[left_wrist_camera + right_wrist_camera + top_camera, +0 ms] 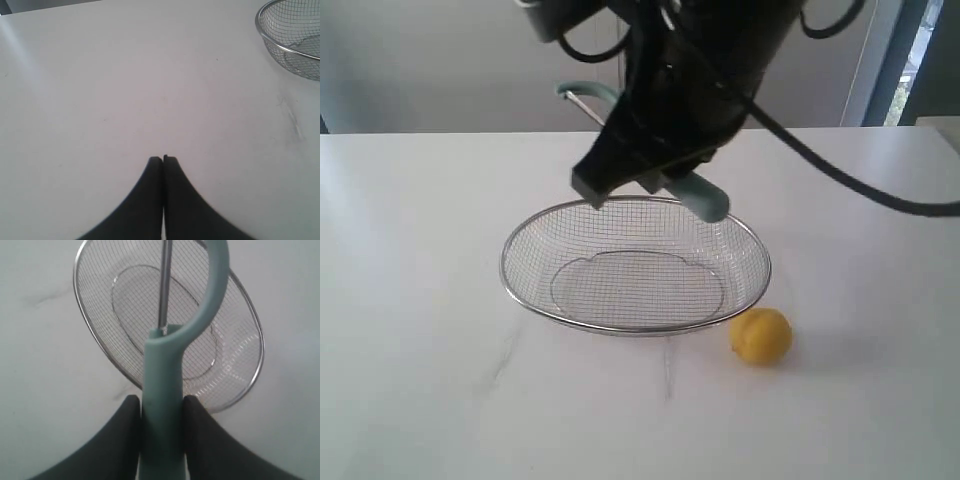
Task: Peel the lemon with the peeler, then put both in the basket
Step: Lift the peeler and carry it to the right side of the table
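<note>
The wire-mesh basket (534, 283) sits mid-table with nothing in it; its rim also shows in the left wrist view (265, 35) and in the right wrist view (85, 325). The yellow lemon (760, 336) rests on the table just off the basket's front right rim. My right gripper (161, 402) is shut on the teal peeler (161, 390) and hangs above the basket; its handle end (705, 197) and looped head (588, 94) stick out either side of the dark arm. My left gripper (163, 159) is shut, holding nothing, over bare table left of the basket.
The white table (410, 250) stretches all around the basket. Black cables (860, 185) trail from the right arm toward the right edge. A grey wall and a window strip lie behind the table.
</note>
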Controlling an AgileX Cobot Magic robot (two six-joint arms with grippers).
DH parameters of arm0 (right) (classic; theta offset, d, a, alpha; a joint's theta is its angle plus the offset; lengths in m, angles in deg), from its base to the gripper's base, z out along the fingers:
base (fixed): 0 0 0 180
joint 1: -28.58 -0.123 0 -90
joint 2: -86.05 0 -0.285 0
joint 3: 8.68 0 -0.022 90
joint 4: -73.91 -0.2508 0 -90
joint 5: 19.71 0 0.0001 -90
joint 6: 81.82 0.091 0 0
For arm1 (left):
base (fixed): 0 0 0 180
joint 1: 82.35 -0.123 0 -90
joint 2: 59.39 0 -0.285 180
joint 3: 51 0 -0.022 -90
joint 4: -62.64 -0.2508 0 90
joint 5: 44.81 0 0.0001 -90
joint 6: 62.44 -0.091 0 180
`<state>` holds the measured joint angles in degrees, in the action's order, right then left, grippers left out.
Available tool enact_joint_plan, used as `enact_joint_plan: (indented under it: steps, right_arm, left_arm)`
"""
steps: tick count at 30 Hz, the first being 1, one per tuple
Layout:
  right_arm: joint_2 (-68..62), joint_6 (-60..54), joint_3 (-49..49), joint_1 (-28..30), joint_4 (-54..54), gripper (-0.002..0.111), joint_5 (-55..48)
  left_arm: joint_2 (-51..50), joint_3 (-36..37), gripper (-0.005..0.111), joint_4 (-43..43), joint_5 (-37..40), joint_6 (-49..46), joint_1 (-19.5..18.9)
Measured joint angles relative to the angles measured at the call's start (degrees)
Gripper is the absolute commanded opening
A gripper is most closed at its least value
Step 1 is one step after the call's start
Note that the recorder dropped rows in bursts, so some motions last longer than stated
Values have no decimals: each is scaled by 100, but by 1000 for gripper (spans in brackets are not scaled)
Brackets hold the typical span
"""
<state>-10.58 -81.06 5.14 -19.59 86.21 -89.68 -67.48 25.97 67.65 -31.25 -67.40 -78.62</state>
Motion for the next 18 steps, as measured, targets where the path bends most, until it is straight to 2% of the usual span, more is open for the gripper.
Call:
enact_joint_plan:
  steps: [18]
  right_arm:
    - [2281,353,-2642,1371,0,0,286]
  left_arm:
    - [0,0,0,0,0,0,0]
